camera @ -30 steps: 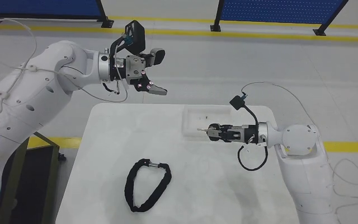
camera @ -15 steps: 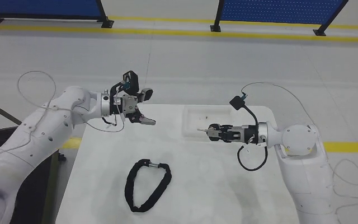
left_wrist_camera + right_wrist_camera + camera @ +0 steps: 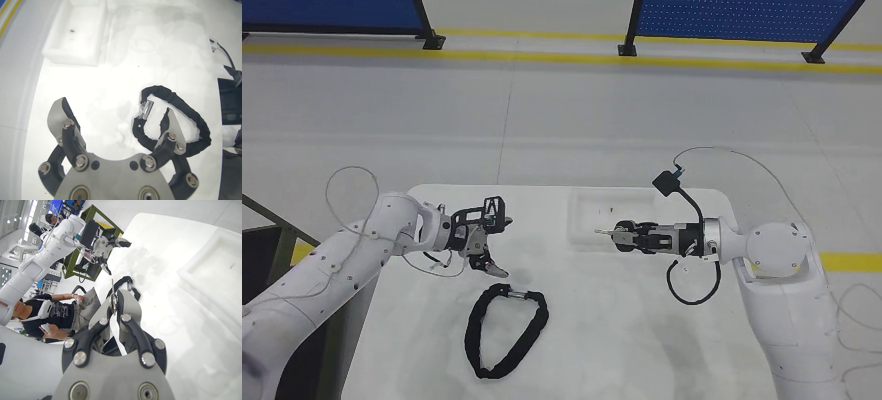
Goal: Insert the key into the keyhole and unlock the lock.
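L jaws apart well above black cloth-sleeved chain lock.
Its silver cylinder well below jaws; R jaws clamp thin silver key, far from lock.

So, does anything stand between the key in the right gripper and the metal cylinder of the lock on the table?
Nothing visible lies on the table between the key in the right gripper and the metal cylinder of the lock. The open left gripper is still well above that cylinder and might crowd the approach.
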